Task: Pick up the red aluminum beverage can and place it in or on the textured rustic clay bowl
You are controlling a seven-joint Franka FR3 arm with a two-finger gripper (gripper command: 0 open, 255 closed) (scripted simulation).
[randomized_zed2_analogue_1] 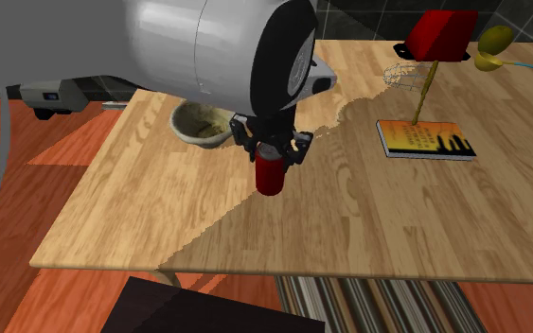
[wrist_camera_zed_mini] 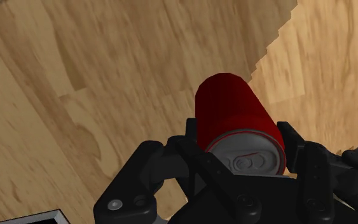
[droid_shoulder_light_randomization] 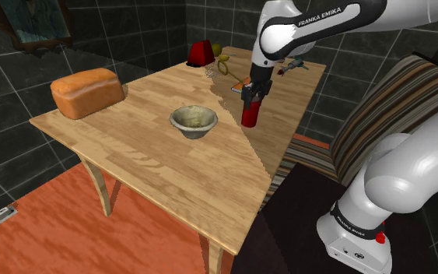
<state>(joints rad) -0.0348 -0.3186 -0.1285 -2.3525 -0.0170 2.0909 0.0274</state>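
Red can [droid_shoulder_light_randomization: 249, 117] in gripper [droid_shoulder_light_randomization: 250, 95]; bowl [droid_shoulder_light_randomization: 194, 130] apart

- White arm link [droid_shoulder_light_randomization: 326, 19], top of shoulder view: "FRANKA EMIKA" in dark capitals, running along casing at slight upward slant.
- Black band [droid_shoulder_light_randomization: 356, 221] around lower arm segment above stand, shoulder view's lower right: small white capitals, same brand "FRANKA EMIKA", barely legible.
- Book [randomized_zed2_analogue_1: 426, 139] lying flat on table, second exterior view: orange cover with dark shapes along lower edge; cannot tell whether lettering or picture.
- No other legible text, numbers or signs.
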